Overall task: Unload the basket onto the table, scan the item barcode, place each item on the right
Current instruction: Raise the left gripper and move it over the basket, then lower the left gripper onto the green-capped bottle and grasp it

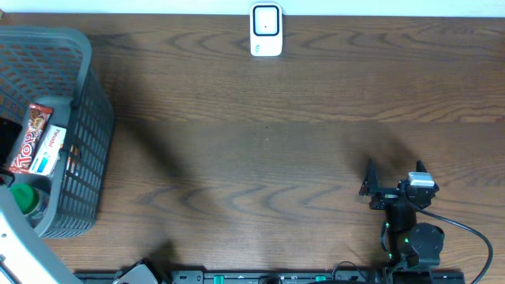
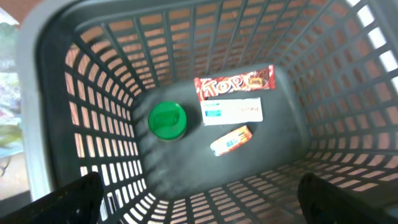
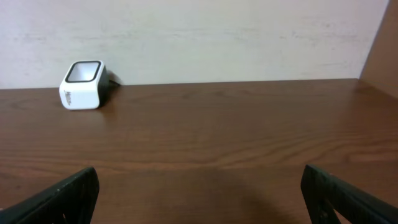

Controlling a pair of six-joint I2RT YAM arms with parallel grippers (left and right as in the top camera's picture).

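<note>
wooden table | grey basket at its left end | left gripper over basket, fingers spread, empty | right gripper near front edge, also released | white scanner at far edge | basket floor: Top bar, white box just beside it, green lid, perhaps a jar top, orange packet

Right end effector black; green lights; black cable.

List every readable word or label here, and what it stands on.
"Top": red bar wrapper.
White box: print too blurred to read.
Orange packet: print too blurred to read.
Scanner: side mark too small to read.
</note>
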